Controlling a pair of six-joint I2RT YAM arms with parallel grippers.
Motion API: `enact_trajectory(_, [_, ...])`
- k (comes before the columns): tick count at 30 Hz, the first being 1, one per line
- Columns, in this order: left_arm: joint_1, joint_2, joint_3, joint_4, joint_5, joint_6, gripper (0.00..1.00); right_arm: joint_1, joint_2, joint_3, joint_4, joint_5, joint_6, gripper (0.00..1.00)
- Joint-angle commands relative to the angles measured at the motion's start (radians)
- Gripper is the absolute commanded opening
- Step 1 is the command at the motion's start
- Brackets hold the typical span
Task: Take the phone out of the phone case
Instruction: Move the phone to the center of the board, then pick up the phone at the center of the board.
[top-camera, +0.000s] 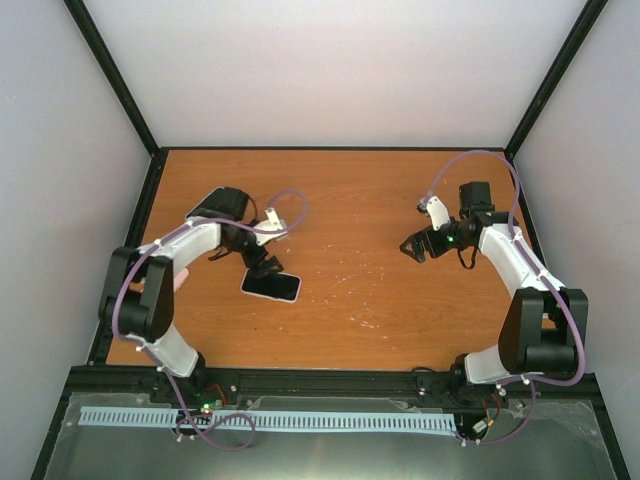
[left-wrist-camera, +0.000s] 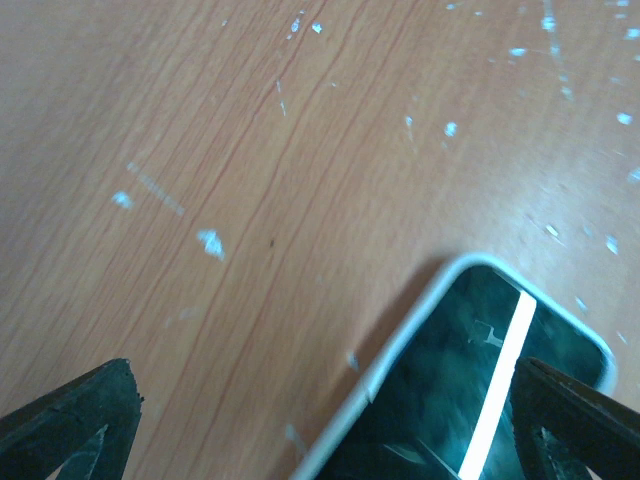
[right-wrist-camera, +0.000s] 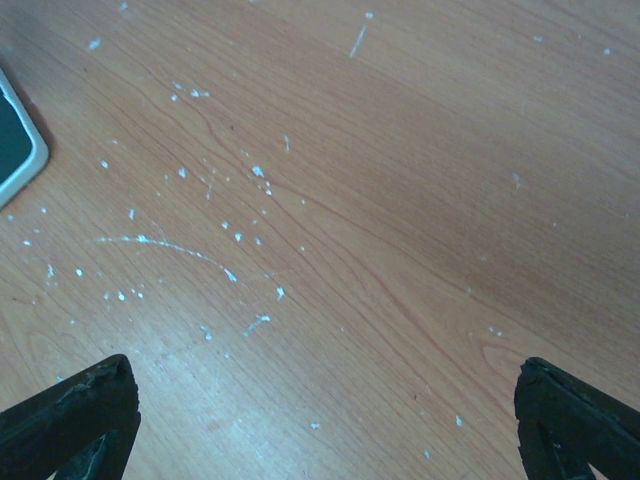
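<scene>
A phone with a dark screen in a pale case lies flat on the orange table, long side left to right. My left gripper hovers just behind it, open. In the left wrist view the cased phone's corner lies between my wide-apart fingers, with the left gripper empty. My right gripper is open and empty over bare table at the right. In the right wrist view the right gripper shows only wood, with a corner of the phone at the left edge.
A second phone-like slab lies at the back left, mostly hidden under my left arm. Black frame rails border the table on the left and right. Grey walls close the back.
</scene>
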Motion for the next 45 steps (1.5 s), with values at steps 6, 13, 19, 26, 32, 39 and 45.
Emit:
enact_trajectory(6, [0.064, -0.116, -0.097, -0.180, 0.079, 0.446, 1.00, -0.006, 0.020, 0.031, 0.011, -0.084, 0.042, 1.00])
enact_trajectory(13, [0.061, -0.034, -0.016, -0.209, 0.075, 0.566, 1.00, -0.006, 0.003, 0.007, 0.047, -0.110, 0.118, 1.00])
enact_trajectory(19, [0.035, 0.040, 0.007, -0.232, 0.029, 0.622, 1.00, -0.006, 0.004, -0.003, 0.059, -0.103, 0.164, 1.00])
enact_trajectory(26, [0.018, 0.106, 0.021, -0.195, 0.004, 0.620, 1.00, -0.006, 0.019, 0.016, 0.032, -0.129, 0.127, 1.00])
enact_trajectory(32, [-0.002, 0.129, -0.009, -0.178, -0.005, 0.637, 1.00, -0.006, 0.046, 0.056, 0.006, -0.136, 0.110, 1.00])
enact_trajectory(39, [-0.028, 0.120, -0.086, -0.093, -0.057, 0.648, 1.00, -0.007, 0.053, 0.062, 0.010, -0.132, 0.114, 1.00])
enact_trajectory(45, [-0.043, 0.131, -0.099, -0.096, -0.071, 0.647, 0.88, -0.006, 0.039, 0.040, 0.094, -0.139, 0.186, 1.00])
